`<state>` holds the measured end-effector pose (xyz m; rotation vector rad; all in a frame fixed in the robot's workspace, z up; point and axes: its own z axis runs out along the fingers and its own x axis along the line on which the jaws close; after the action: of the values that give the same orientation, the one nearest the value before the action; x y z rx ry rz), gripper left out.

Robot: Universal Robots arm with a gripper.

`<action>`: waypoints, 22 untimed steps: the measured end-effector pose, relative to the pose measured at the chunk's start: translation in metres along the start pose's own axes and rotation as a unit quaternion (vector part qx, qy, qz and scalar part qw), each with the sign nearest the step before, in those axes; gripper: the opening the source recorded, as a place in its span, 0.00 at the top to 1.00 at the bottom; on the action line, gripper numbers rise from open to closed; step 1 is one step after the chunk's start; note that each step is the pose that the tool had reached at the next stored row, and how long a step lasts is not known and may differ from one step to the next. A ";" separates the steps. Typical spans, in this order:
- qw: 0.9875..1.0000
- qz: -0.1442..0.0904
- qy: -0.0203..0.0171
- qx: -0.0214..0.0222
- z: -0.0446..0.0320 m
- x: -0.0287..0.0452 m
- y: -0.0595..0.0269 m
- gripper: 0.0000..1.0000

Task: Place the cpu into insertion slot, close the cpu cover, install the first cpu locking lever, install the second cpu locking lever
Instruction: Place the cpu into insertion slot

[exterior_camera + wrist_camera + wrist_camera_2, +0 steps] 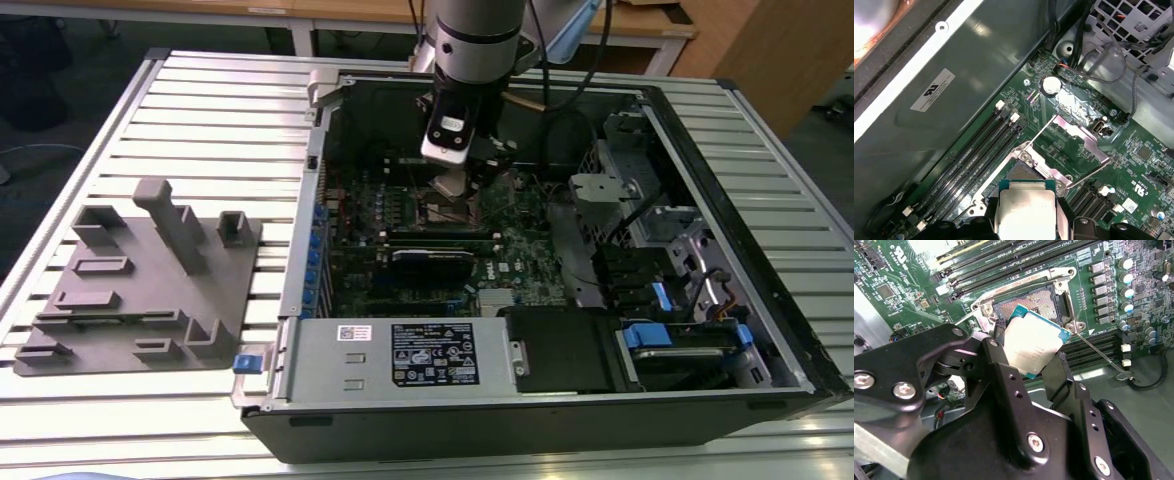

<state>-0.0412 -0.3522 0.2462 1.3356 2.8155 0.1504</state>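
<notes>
Between the fingers [1004, 371] the cpu [1034, 346] sits gripped

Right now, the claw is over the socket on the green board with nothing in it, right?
Not quite. The claw is over the socket, but it is not empty: it grips the cpu by its edges. The second wrist view shows this.

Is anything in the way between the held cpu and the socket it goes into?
Nothing visible. The pincer holds the cpu close by the open socket. The cpu cover is swung back off the socket, and a locking lever stands out to the side.
</notes>
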 end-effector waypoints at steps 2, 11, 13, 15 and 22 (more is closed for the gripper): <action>1.000 0.000 0.000 0.000 0.0000 0.0000 0.0000 0.46; 1.000 0.023 -0.002 0.000 0.0002 0.0000 0.0000 0.46; 1.000 0.023 -0.002 -0.001 0.0002 0.0000 0.0000 0.46; 1.000 0.023 -0.002 -0.001 0.0003 0.0000 0.0000 0.46; 0.999 0.042 -0.004 -0.001 0.0005 0.0000 -0.0001 0.46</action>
<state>-0.0412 -0.3522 0.2456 1.4518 2.7528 0.1487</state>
